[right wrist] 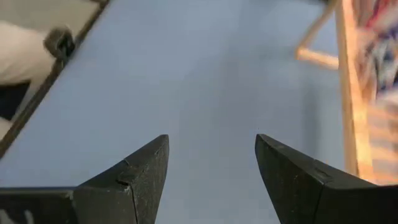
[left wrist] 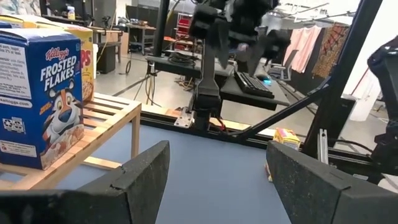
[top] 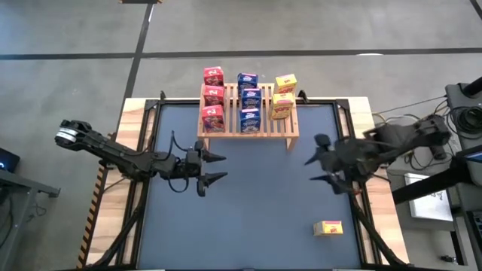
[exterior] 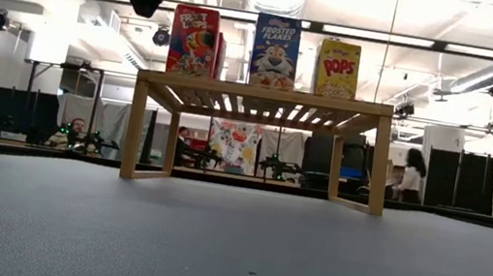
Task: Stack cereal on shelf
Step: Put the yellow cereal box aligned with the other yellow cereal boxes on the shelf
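The wooden rack (top: 248, 129) stands at the table's far middle. On its slats stand three red cereal boxes (top: 213, 96), three blue ones (top: 248, 98) and two yellow ones (top: 283, 95), each colour in a row from front to back. In the low view the front red (exterior: 193, 42), blue (exterior: 275, 52) and yellow (exterior: 337, 69) boxes show. One more yellow box (top: 328, 228) lies on the table near the front right. It also shows in the left wrist view (left wrist: 287, 135). My left gripper (top: 224, 166) is open and empty, left of centre. My right gripper (top: 309, 171) is open and empty, right of centre.
The blue mat (top: 248, 218) lies between the two grippers and in front of the rack. A black frame (top: 151, 113) runs around the mat. Beyond the table, cables and equipment (top: 459, 113) stand to the right.
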`<state>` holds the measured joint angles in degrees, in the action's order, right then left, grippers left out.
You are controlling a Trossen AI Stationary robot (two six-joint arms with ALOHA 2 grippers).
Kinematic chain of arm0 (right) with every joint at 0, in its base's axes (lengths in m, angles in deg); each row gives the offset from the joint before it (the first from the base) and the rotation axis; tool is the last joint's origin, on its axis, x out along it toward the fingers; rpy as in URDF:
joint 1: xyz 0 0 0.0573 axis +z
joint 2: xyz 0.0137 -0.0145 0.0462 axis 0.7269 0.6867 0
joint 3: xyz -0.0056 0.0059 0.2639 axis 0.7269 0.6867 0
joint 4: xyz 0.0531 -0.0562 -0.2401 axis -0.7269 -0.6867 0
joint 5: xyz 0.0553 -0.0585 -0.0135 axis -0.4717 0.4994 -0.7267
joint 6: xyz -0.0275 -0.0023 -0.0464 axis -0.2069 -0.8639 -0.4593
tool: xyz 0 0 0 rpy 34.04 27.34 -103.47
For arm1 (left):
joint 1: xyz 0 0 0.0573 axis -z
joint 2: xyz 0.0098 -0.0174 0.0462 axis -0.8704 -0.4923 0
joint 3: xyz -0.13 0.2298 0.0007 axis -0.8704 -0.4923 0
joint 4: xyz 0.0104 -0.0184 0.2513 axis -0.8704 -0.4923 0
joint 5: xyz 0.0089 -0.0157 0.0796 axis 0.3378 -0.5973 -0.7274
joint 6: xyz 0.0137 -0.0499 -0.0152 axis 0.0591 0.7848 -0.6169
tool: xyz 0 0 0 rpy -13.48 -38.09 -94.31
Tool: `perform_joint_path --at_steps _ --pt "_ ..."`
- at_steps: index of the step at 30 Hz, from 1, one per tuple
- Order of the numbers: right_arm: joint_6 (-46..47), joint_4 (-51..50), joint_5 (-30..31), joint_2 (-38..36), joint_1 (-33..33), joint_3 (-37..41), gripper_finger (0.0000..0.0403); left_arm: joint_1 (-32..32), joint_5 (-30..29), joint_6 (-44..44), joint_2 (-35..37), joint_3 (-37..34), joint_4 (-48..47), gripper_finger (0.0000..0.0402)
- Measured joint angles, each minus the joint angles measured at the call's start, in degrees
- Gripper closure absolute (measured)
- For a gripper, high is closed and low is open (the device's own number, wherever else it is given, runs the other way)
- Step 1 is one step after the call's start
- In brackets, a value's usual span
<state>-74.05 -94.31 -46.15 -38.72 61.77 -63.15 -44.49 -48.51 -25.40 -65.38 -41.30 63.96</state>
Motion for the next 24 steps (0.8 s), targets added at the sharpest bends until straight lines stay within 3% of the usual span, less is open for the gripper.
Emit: perform_joint_path --at_steps 2,8,16,24 --pt "6.51 -3.11 3.76 -0.25 5.16 -1.38 0.0175 0.02 0.04 -0.39 0.00 0.00 -0.48 0.0150" --pt "29.93 -9.21 7.36 0.94 18.89 -2.01 0.0175 0.02 0.17 -0.98 -0.02 0.00 -1.88 0.0150" --pt "49.20 -9.40 22.62 6.24 37.43 2.11 0.0175 0.06 0.81 -2.09 -0.02 0.00 -2.61 0.0150" --pt "67.38 -6.93 23.64 10.61 46.48 5.75 0.0174 0.06 1.07 -2.97 -0.02 0.00 -2.94 0.0150"
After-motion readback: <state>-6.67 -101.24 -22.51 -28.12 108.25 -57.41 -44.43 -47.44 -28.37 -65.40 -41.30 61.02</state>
